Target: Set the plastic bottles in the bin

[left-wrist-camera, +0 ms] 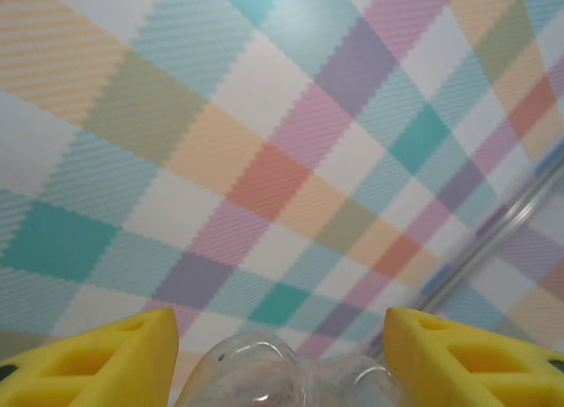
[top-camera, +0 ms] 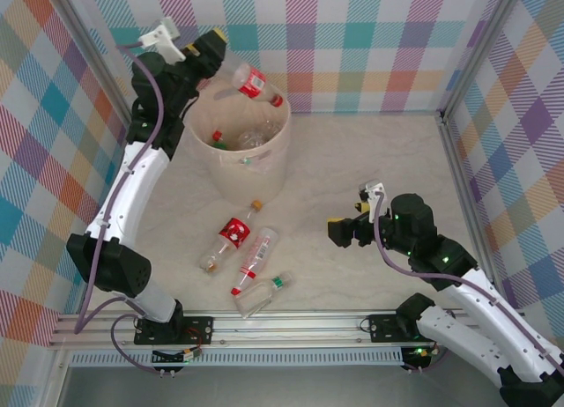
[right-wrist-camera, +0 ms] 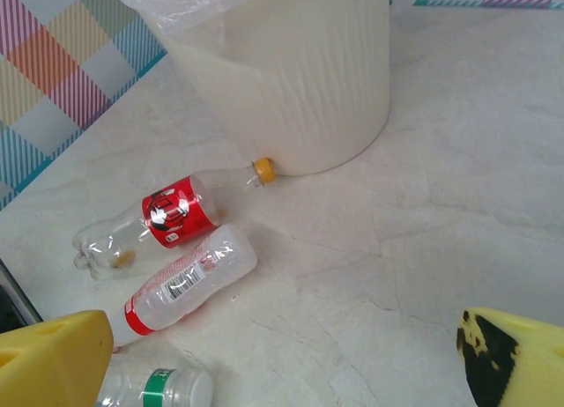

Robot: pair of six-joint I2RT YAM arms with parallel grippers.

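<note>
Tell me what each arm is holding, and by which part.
Left gripper: a clear plastic bottle with a red label, gripped at its clear bottom end. Right gripper: jaws open, nothing held.

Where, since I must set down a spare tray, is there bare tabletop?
Bare: the pale marbled tabletop between the round cream plastic bin and the plaid right wall, and the strip between the three clear plastic bottles and the open right end effector. Crowded: just in front of the bin, where those bottles lie close together.
</note>
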